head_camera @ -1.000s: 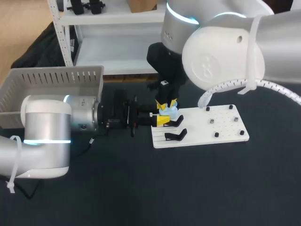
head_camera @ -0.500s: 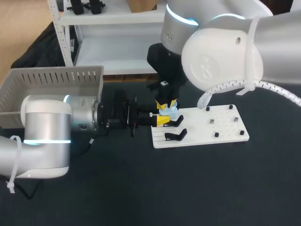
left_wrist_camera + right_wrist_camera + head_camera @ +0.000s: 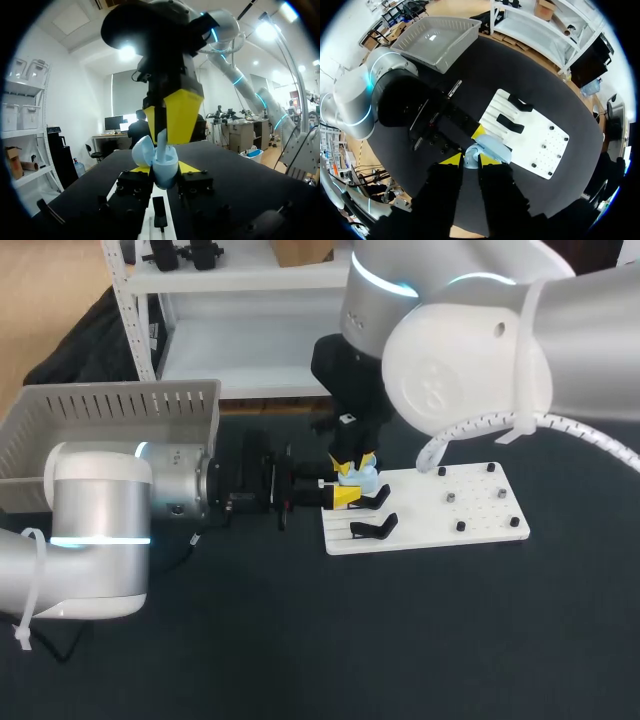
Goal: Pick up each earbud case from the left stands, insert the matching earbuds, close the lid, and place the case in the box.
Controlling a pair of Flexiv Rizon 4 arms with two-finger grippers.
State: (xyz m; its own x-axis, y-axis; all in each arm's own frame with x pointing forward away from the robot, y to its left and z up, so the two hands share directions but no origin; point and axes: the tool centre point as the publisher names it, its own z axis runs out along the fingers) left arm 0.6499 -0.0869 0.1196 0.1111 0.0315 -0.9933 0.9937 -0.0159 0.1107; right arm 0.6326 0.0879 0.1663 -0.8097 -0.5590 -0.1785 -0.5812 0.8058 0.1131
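White board [image 3: 480, 510] on dark surface [image 3: 300, 640]. Our left gripper [image 3: 164, 169] has its jaws pinching the earbud case [image 3: 157, 160]; the right gripper [image 3: 167, 137] we cannot tell.

Left arm [image 3: 100, 540]: silver-white drum joints, cyan light ring, white zip tie low down, thin blk cable trailing; wrist end blk. Right arm [image 3: 470, 350]: bulky white shell, round cap w/ small holes, cyan ring up top, white spiral-wrapped cable, white strap. Left gripper [image 3: 345, 496], right gripper [image 3: 355, 460]: blk, yellow tips.
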